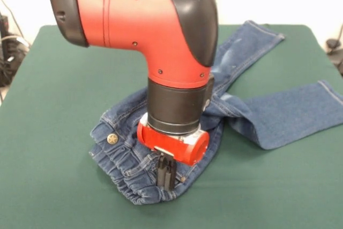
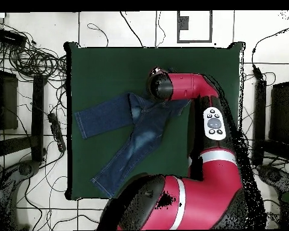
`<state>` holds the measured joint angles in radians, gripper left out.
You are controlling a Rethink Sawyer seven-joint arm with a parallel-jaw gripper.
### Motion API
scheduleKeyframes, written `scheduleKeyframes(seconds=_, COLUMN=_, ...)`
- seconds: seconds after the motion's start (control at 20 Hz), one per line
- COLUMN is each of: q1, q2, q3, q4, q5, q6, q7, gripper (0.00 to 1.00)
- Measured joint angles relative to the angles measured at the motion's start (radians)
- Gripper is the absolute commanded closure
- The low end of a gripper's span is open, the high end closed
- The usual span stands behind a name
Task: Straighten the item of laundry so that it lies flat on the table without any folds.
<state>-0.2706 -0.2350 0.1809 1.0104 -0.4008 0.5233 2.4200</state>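
The item of laundry [image 1: 268, 116], a small pair of blue jeans, lies on the green table [image 1: 53, 132]. Its two legs spread toward the far right. The elastic waistband [image 1: 120, 159] with its brass button [image 1: 112, 139] is bunched and wrinkled at the near left. My gripper [image 1: 166, 174] points straight down onto the waistband's right part, with its black fingers close together and pinching the denim. In the overhead view the jeans [image 2: 135, 135] lie mid-table with the legs fanned to the left, and the arm's wrist [image 2: 161, 86] hides the gripper and the waistband.
Bare green cloth [image 2: 111, 66] surrounds the jeans on all sides. Cables [image 2: 32, 60] and dark equipment [image 2: 5, 99] lie on the floor beside the table. The red arm [image 2: 213, 162] reaches in over the table's right part in the overhead view.
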Motion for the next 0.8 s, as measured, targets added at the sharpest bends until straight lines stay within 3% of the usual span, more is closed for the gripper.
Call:
scheduleKeyframes(seconds=0.5, q1=0.056, q2=-0.034, q3=0.0, q4=-0.021, q5=0.008, q6=0.041, q7=0.0, gripper=1.0)
scheduleKeyframes(seconds=0.8, q1=0.127, q2=-0.037, q3=0.001, q4=-0.131, q5=0.032, q6=0.142, q7=0.0, gripper=1.0)
